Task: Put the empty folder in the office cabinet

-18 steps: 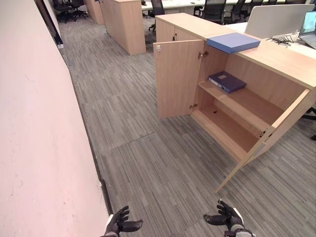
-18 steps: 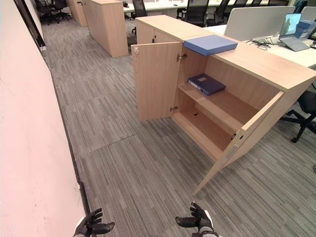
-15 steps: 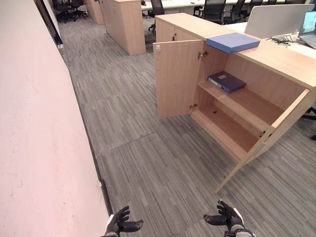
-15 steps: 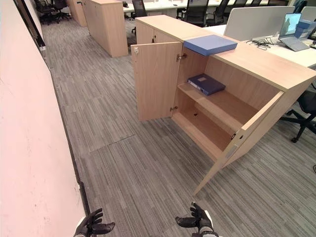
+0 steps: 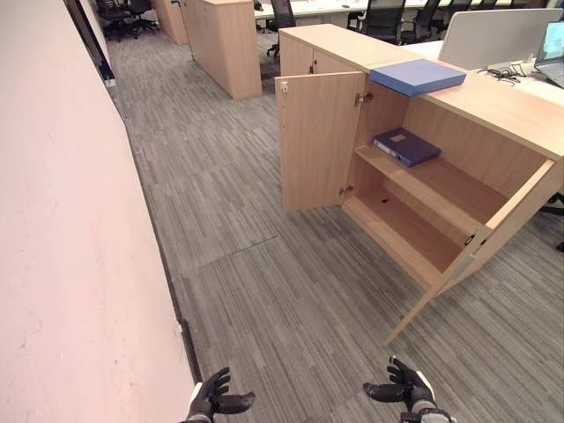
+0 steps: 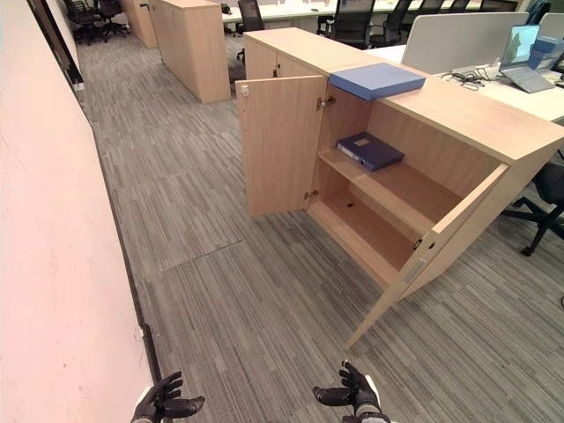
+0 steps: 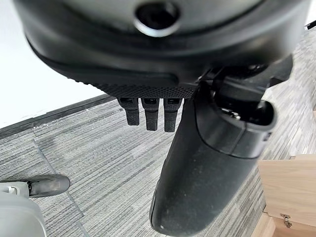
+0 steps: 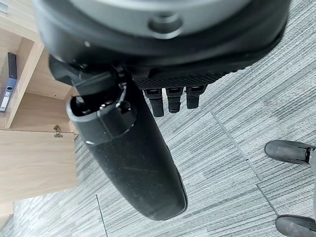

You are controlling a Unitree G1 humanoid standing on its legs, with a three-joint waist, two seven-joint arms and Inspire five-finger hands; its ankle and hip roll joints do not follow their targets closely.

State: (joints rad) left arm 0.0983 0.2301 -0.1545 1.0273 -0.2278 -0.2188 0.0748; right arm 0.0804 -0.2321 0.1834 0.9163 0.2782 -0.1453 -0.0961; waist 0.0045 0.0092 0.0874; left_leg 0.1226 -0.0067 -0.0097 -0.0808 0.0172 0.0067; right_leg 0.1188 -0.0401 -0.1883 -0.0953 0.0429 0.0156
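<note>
A light blue folder lies flat on top of the wooden office cabinet. The cabinet stands with both doors swung open. A dark blue binder lies on its upper shelf; the lower shelf is bare. My left hand and right hand hang low over the carpet, far short of the cabinet. Both are open, fingers relaxed, holding nothing. In the right wrist view the binder shows on the shelf past my hand.
A pale wall runs along my left. The left cabinet door and the right door jut out into the carpeted aisle. More cabinets, desks, a laptop and office chairs stand behind.
The whole picture has shifted slightly, so the camera moved a little. My hands hold the same pose.
</note>
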